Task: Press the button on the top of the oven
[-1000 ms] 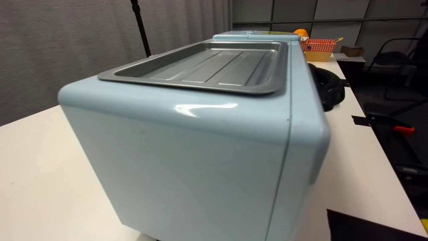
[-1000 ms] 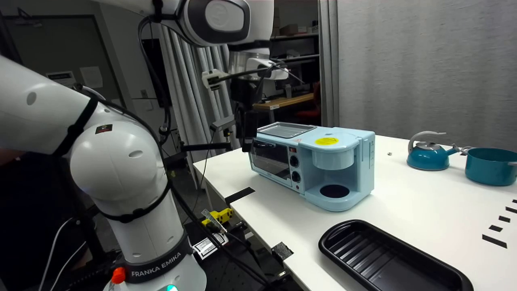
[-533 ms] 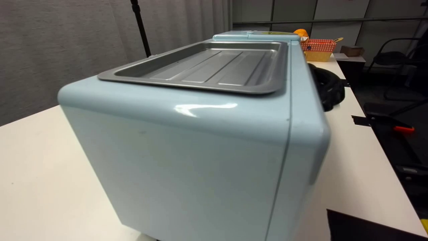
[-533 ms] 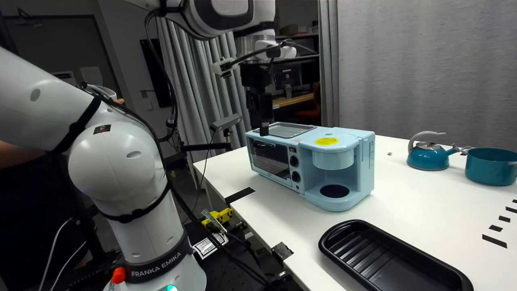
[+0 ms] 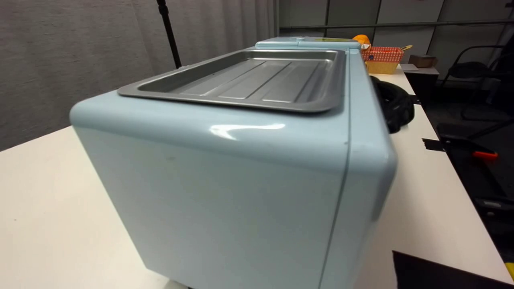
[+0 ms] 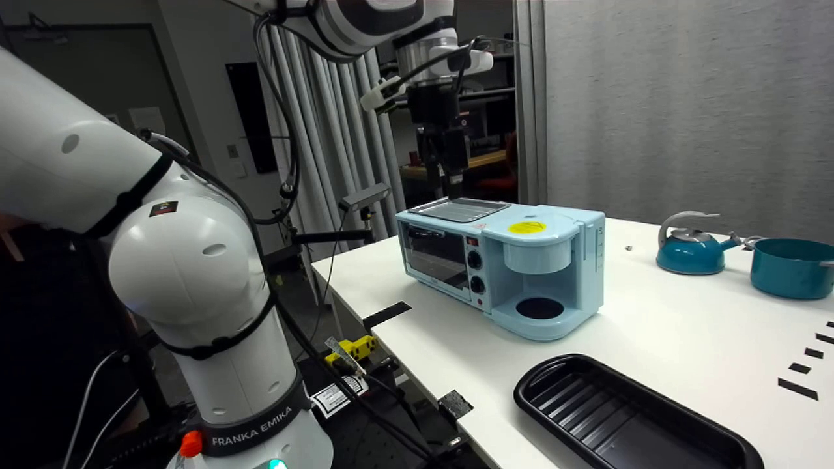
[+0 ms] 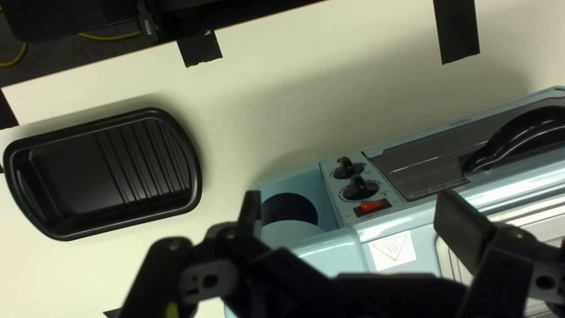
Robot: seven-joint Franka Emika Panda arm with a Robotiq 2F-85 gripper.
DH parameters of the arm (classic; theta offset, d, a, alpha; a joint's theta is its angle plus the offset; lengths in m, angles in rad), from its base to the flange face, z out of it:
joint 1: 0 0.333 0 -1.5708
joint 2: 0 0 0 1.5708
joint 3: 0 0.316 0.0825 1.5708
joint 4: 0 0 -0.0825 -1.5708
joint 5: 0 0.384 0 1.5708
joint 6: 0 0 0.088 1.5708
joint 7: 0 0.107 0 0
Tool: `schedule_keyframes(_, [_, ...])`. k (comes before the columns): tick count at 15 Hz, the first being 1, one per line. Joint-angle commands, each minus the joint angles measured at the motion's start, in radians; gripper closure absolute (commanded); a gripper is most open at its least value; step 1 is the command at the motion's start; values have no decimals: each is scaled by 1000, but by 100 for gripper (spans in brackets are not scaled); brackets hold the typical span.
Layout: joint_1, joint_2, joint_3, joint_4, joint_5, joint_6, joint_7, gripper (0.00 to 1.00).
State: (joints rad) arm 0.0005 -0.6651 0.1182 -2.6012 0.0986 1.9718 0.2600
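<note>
End effector [image 7: 351,210] points down, fingers [image 7: 461,227] standing wide apart. Task item, the oven [image 6: 494,277], sits on the bench [image 6: 684,309] below the end effector; contact cannot be told. Wrist view: one finger overlaps the metal tray [image 7: 543,214], the other the edge of the rounded end section [image 7: 318,260]; red switch [image 7: 373,206] and two black knobs [image 7: 361,189] show between them.

Labels: white sticker [image 7: 393,250], also between the fingers, bears a triangle outline with three wavy lines. Fine print [image 7: 376,215] by the switch too small to read. Oval logo [image 7: 460,121] on the door [image 7: 419,170], past the tray-side fingertip, illegible. Yellow sticker [image 6: 526,227] on the oven's top, beside and below the end effector; wording unreadable. Collar [image 6: 254,426] of the arm [image 6: 186,260], well apart from the end effector, reads FRANKA EMIKA.

Black pan [image 7: 73,176] on the bench, beyond the finger opposite the tray. Blue-green kettle [image 6: 690,254] and pot [image 6: 791,270]: well apart from the end effector.
</note>
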Motion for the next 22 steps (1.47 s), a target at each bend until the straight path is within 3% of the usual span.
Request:
schedule_keyframes(1, [3, 1, -3, 3, -3, -2, 2, 0])
schedule_keyframes(9, [15, 67, 10, 56, -2, -2, -2, 0])
schedule_keyframes(17, [25, 246, 48, 234, -105, -41, -29, 0])
schedule_keyframes(22, [38, 373, 14, 385, -146, -96, -180, 0])
